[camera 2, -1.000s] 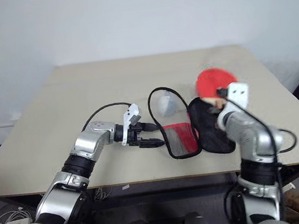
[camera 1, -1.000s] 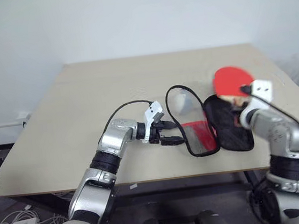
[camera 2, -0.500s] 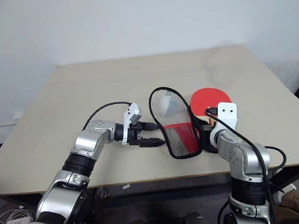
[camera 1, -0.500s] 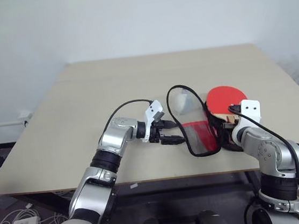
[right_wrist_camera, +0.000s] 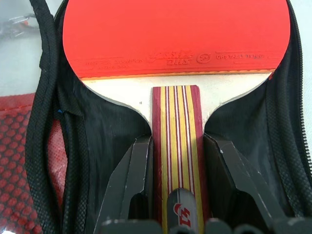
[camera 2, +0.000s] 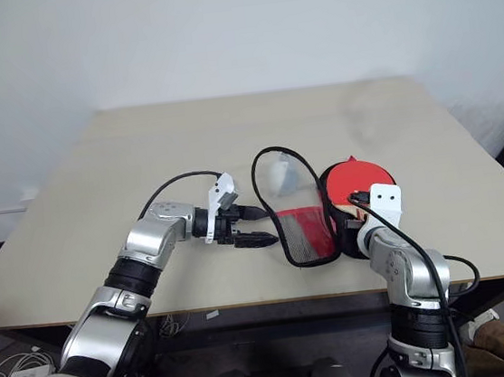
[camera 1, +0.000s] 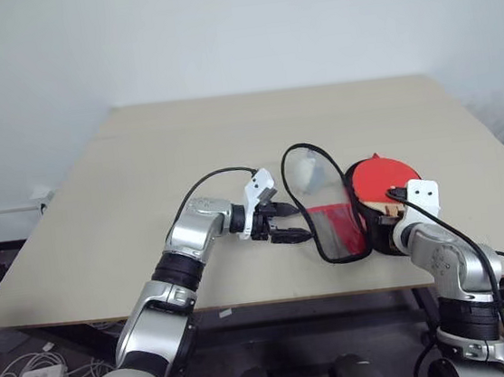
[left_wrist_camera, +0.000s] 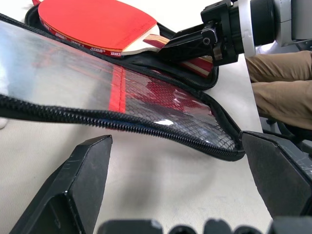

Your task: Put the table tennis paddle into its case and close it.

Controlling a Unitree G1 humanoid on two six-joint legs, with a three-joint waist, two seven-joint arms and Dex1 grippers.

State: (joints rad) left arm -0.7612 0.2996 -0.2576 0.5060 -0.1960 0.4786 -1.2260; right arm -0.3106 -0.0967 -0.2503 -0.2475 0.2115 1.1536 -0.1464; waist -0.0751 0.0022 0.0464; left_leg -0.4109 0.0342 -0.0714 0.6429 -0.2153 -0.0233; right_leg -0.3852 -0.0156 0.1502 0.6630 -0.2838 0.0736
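From the head cameras, the case (camera 1: 355, 213) lies opened like a book near the table's (camera 1: 184, 151) front edge: one flap stands raised toward the left arm, and the dark-lined half lies flat on the right side, so the lining is free to receive the paddle (camera 1: 383, 181), whose red blade already lies over it. The left gripper (camera 1: 285, 223) waits just beside the raised flap with its fingers spread wide, seemingly posted there to steady or fold that flap; from here I cannot tell whether a fingertip touches the rim. In the left wrist view the zipper rim (left_wrist_camera: 122, 127) of the flap runs across between that gripper's two open fingers, with the paddle resting beyond it. In the right wrist view, the right gripper (right_wrist_camera: 178, 151) pinches the striped wooden handle (right_wrist_camera: 176, 126) between its fingers, blade pointed away into the round end of the lining, a hold that probably lets it lay the paddle flat inside.
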